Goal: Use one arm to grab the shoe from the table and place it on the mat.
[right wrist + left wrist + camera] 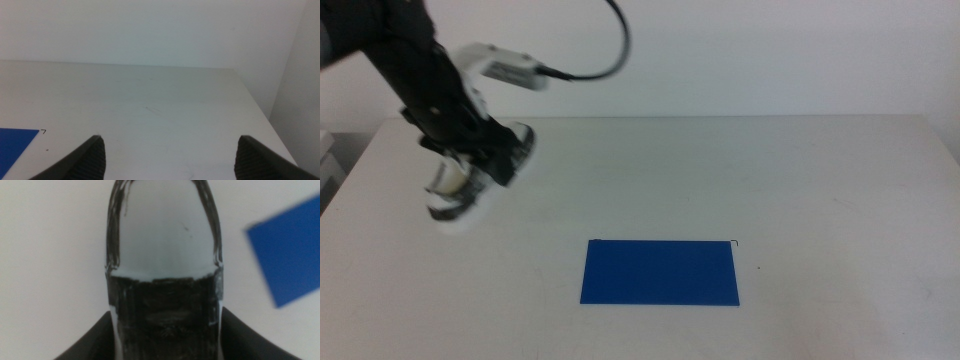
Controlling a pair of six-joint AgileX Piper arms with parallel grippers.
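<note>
Near the table's [820,180] far-left edge, the left gripper [485,160] clamps the shoe [460,190], well apart from the mat [660,272].

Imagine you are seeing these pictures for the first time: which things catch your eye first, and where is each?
The solid blue mat stands out most, lying flat near the front middle of the white table. At far left, the black arm reaches in, its left hand shut on the white and mottled shoe, which the left wrist view shows between the jaws. The right hand waits open over the table's right side.
</note>
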